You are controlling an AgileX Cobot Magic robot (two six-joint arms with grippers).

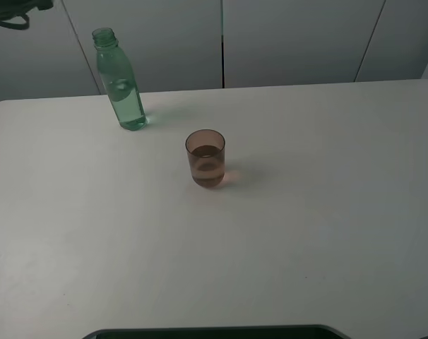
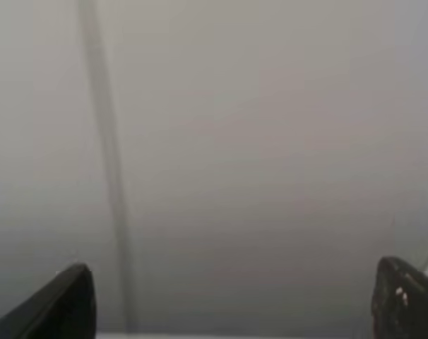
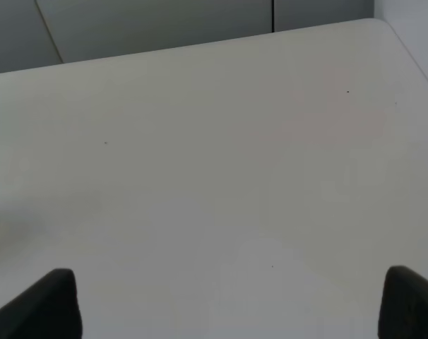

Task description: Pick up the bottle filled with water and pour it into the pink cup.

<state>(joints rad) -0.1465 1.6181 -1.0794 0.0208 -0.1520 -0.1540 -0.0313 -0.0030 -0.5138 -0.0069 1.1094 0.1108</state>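
Note:
In the exterior high view the green-tinted bottle (image 1: pixel 120 81) stands upright with no cap near the far left of the white table (image 1: pixel 327 212); it holds some water in its lower part. The pink cup (image 1: pixel 205 157) stands upright right of it and nearer the front, with liquid in it. Only part of my left gripper shows in the exterior high view. In the left wrist view my left gripper (image 2: pixel 232 304) is open and empty, facing a blurred grey surface. In the right wrist view my right gripper (image 3: pixel 235 304) is open and empty above bare table; neither wrist view shows bottle or cup.
Grey wall panels (image 1: pixel 292 39) stand behind the table's far edge. Part of my left gripper hangs at the top left corner of the exterior high view. A dark rim (image 1: pixel 214 332) runs along the table's front edge.

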